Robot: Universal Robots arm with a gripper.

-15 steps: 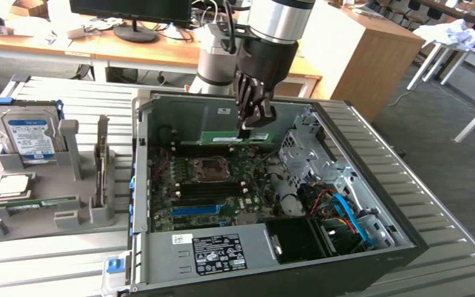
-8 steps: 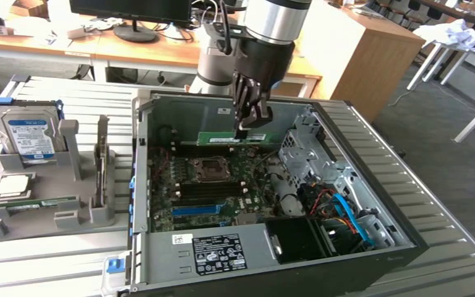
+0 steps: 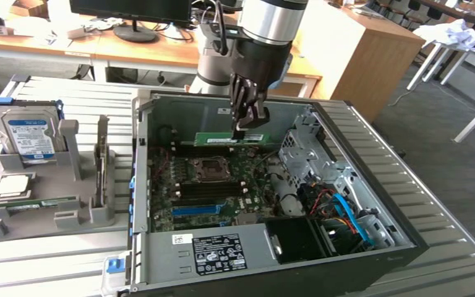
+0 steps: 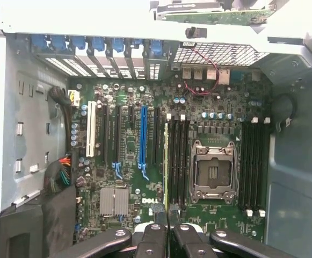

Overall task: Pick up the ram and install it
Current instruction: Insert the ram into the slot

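My gripper hangs inside the open computer case, shut on the top edge of the ram, a long green stick held level and on edge. The ram hovers well above the black memory slots in front of the CPU socket; it does not touch them. In the wrist view the ram runs edge-on as a thin line from between my fingertips, lined up along the left bank of black memory slots beside the CPU socket.
A grey holder on the exterior view's left carries a silver hard drive and another green stick. The case holds a blue expansion slot, a drive cage, loose cables and a power supply.
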